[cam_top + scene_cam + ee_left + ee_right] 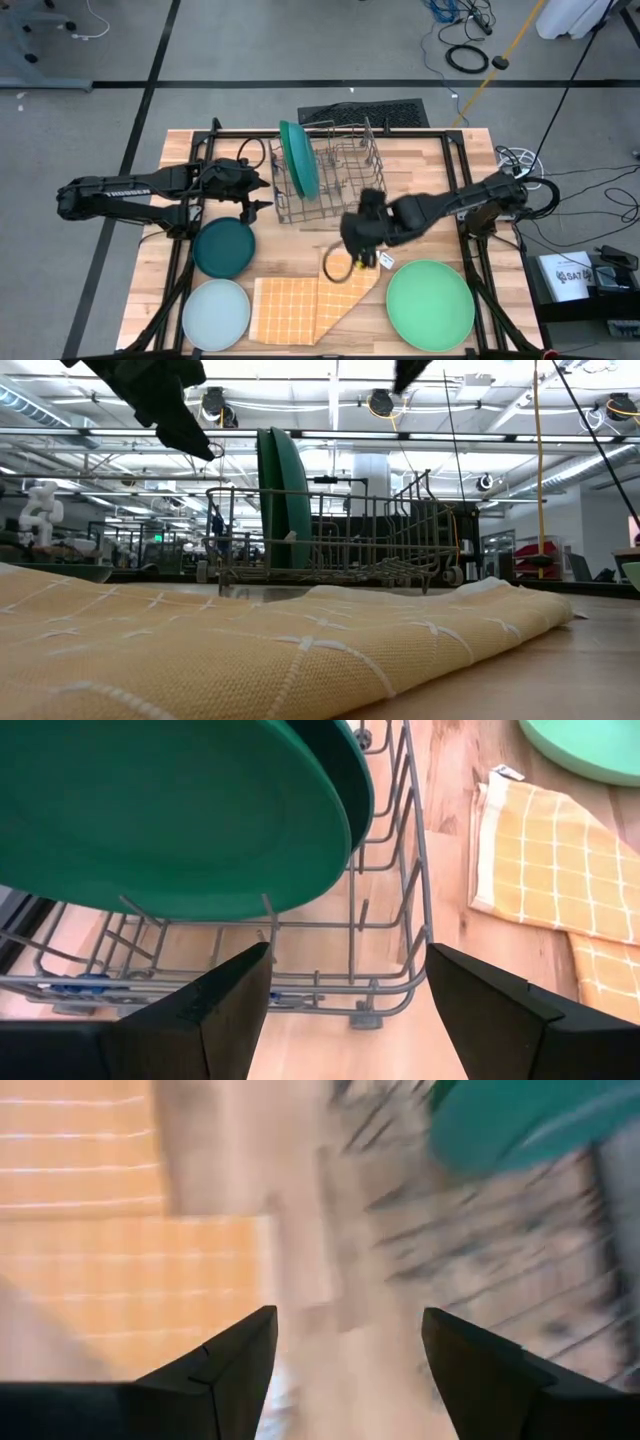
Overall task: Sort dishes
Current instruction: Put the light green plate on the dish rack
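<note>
Hovering between picks, by the look of it, with part of the sorting done and three dishes to go. Holding the left gripper (262,196) just beside the left end of the grey wire rack (345,170), jaws spread and gripping nothing. Looking from its wrist straight at the deep green plate (180,820), standing on edge in the rack, with the teal-blue plate (304,165) upright right beside it.

Hanging the right gripper (358,255) over the folded corner of the orange checked cloth (300,305), just in front of the rack, jaws likewise released and empty.

Lying flat on the desk (440,160): the dark teal plate (224,247) near the left gripper, the pale blue plate (216,314) at the front left corner, and the larger light green plate (430,304) at front right, near the right gripper.

Probably calling next for a reach to the closest flat plate, dark teal for the left arm or light green for the right. Needing jaws lowered over a rim, since these dishes are shallow, smooth and sitting flush on the wood. Then tipping the plate upright and slotting it between free tines beside the two already standing.
</note>
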